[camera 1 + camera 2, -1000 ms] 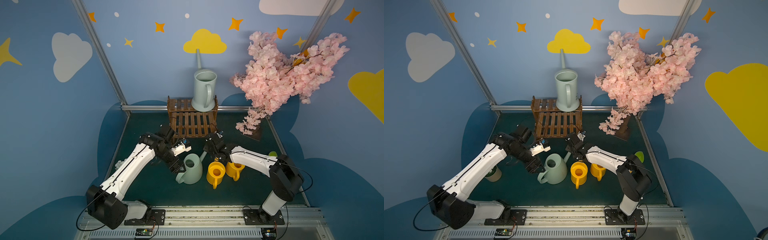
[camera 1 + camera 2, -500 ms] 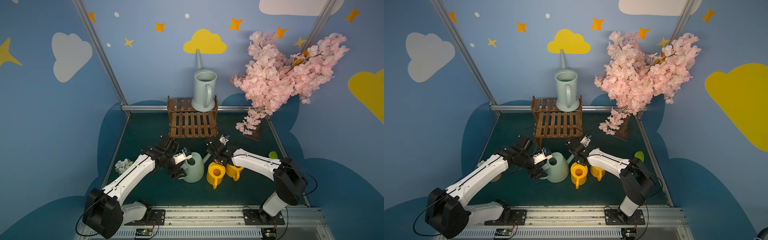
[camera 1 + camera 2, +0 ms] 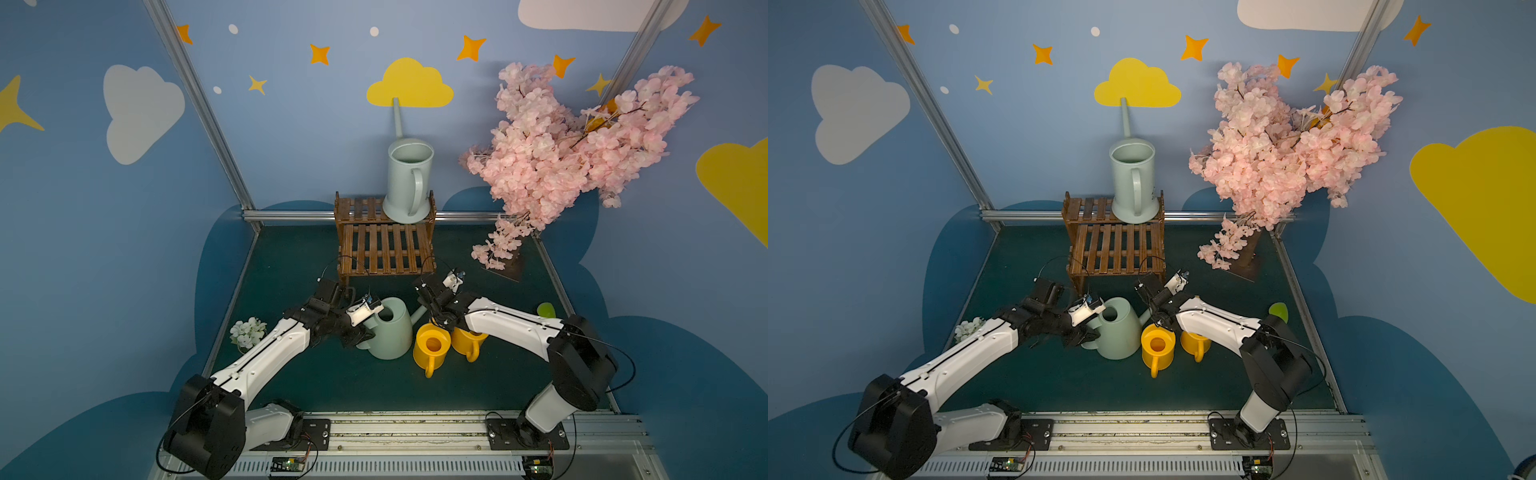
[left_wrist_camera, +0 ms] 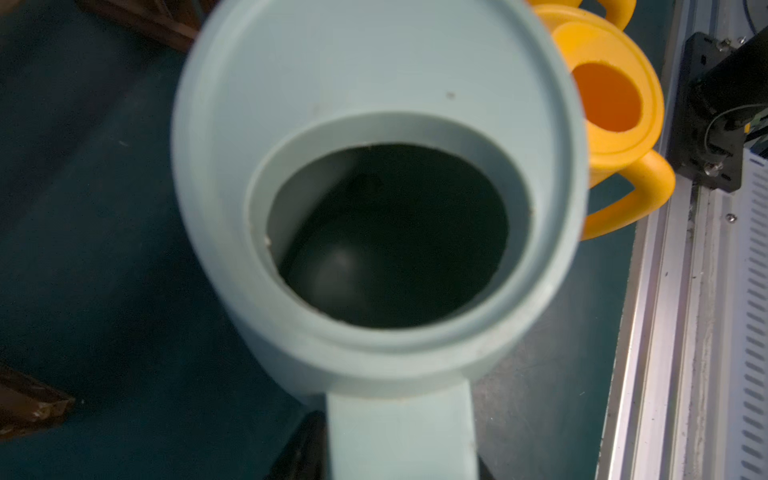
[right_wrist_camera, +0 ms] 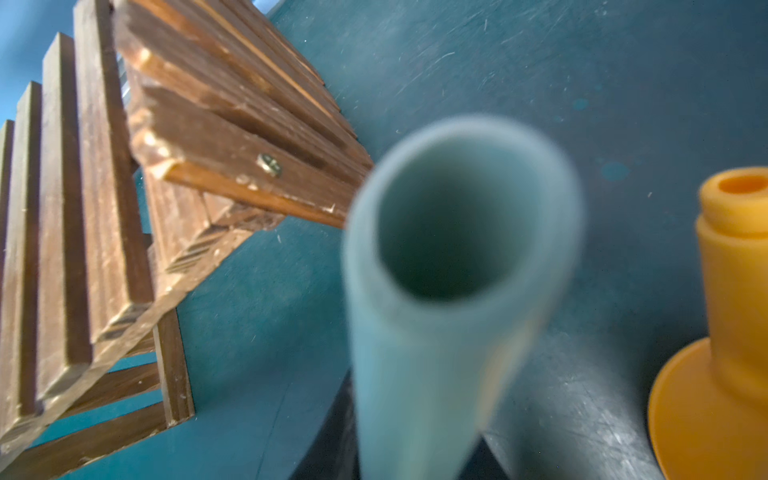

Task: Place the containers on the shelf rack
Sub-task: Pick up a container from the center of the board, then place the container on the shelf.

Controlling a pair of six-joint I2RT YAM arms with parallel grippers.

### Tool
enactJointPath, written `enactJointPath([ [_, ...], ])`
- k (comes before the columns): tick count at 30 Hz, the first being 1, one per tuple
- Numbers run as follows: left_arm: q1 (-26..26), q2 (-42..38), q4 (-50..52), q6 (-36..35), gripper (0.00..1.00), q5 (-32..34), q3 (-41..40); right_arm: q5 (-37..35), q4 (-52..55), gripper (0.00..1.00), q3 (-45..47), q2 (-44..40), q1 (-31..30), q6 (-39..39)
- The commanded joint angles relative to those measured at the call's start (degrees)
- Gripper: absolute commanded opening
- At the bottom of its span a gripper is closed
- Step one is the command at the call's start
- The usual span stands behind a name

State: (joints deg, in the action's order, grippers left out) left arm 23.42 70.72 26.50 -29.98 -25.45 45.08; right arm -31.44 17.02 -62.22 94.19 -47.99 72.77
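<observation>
The pale mint conical container [image 3: 392, 332] [image 3: 1119, 334] is held just above the green mat in front of the shelf rack [image 3: 384, 249] [image 3: 1117, 249]. My left gripper [image 3: 360, 332] [image 4: 399, 457] is shut on its handle [image 4: 401, 432]. My right gripper [image 3: 434, 309] [image 5: 415, 440] is shut on its spout [image 5: 449, 257]. Two small yellow containers [image 3: 432, 345] [image 3: 467, 340] stand just right of the mint one. The tall grey-blue container [image 3: 409, 178] [image 3: 1133, 178] stands upright on the right end of the rack's upper tier. The lower tier is bare.
A pink blossom tree [image 3: 573, 153] overhangs the back right corner. White flowers [image 3: 248, 332] lie at the left edge of the mat and a small green thing [image 3: 545, 309] at the right edge. Blue walls enclose three sides, and an aluminium rail [image 3: 395, 428] runs along the front.
My left gripper came down and right from beside the mint container to its handle and closed on it. The right gripper stayed shut on the spout.
</observation>
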Motion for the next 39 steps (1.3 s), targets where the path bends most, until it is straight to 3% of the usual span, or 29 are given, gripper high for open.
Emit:
enactJointPath([
  [1,0.03,-0.25,-3.9,0.01,0.3,-2.46,-0.56,3.04,0.94,0.24,0.61,-0.27,-1.07,0.07],
  [5,-1.09,-1.13,-1.36,0.11,0.15,-3.37,0.71,3.35,0.5,0.24,0.64,-0.58,-1.08,-0.33],
  [11,-2.69,-2.71,4.23,-0.76,0.04,-4.51,4.0,4.01,-1.84,0.27,1.64,-2.06,-1.18,-1.11],
  [24,-3.89,-5.71,21.73,-5.08,0.02,-8.4,16.44,1.64,-7.02,0.36,5.79,-13.69,-1.41,-5.64],
  [31,-4.48,-6.46,27.27,-4.06,0.02,-8.66,21.9,1.17,-9.25,0.57,6.24,-19.34,-1.39,-10.37],
  [39,-6.41,-8.18,33.48,-2.62,0.02,-7.04,25.77,5.75,-9.3,0.78,3.9,-21.3,0.48,-19.33],
])
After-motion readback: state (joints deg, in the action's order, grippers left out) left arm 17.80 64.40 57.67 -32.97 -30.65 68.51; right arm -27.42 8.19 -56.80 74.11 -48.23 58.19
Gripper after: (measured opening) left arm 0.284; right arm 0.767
